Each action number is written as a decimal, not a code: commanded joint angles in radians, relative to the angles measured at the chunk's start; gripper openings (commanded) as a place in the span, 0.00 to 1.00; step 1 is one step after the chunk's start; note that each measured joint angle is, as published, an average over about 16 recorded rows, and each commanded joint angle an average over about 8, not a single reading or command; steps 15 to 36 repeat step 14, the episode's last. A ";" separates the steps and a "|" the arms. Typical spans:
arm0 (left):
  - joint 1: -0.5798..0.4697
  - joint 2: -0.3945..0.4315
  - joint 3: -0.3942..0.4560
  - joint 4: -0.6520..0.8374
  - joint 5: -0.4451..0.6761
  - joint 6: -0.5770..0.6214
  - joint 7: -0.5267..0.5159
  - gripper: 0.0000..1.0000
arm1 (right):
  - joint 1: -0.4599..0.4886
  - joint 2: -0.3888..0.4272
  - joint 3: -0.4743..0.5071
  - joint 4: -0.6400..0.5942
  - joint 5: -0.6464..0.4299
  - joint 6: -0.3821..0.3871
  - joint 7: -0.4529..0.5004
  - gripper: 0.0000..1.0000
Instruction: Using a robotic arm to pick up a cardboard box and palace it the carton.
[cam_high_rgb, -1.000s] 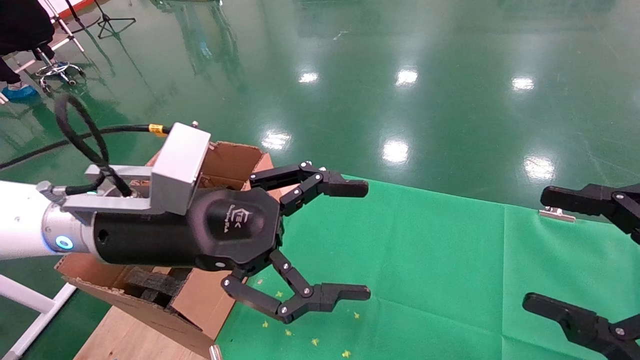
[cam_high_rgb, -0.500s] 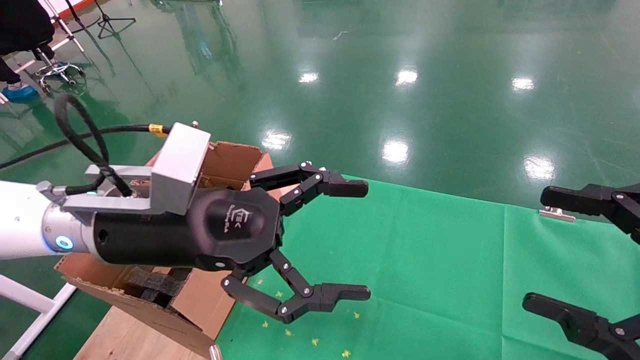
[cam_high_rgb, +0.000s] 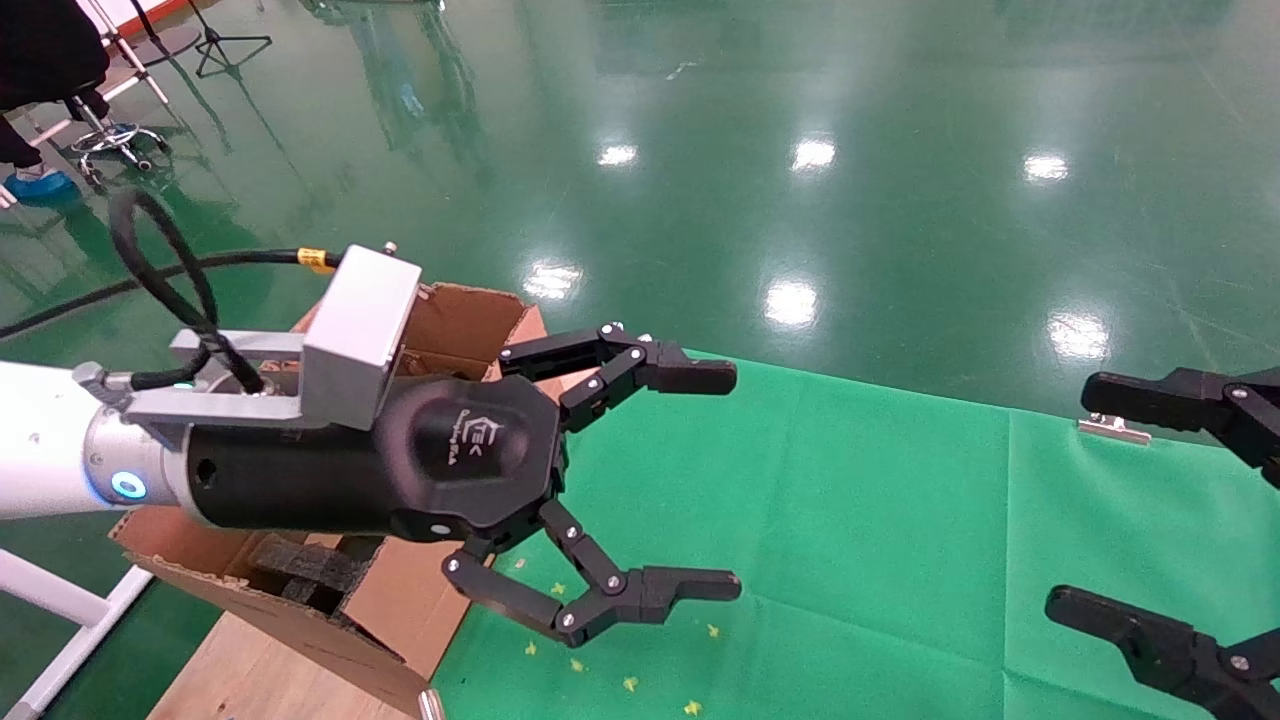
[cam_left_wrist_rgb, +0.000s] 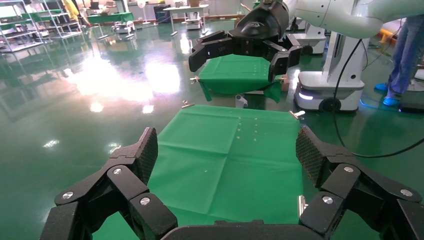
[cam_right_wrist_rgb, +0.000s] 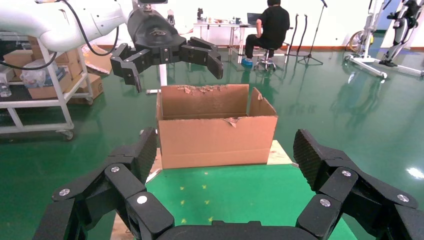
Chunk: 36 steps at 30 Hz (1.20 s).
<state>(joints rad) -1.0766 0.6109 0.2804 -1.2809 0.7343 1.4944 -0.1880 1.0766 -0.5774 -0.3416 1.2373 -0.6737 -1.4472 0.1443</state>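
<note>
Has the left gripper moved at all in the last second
No. In the head view the left gripper sits open at the same spot against the carton and the green cloth's far edge, holding nothing.

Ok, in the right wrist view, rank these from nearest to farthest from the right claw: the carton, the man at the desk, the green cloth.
1. The green cloth, directly under the open right claw.
2. The carton, just past the cloth's far edge, below the left claw.
3. The seated man, far back at the desk by the wall.
</note>
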 joint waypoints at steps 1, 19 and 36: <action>0.000 0.000 0.000 0.000 0.000 0.000 0.000 1.00 | 0.000 0.000 0.000 0.000 0.000 0.000 0.000 1.00; 0.000 0.000 0.000 0.000 0.000 0.000 0.000 1.00 | 0.000 0.000 0.000 0.000 0.000 0.000 0.000 1.00; 0.000 0.000 0.000 0.000 0.000 0.000 0.000 1.00 | 0.000 0.000 0.000 0.000 0.000 0.000 0.000 1.00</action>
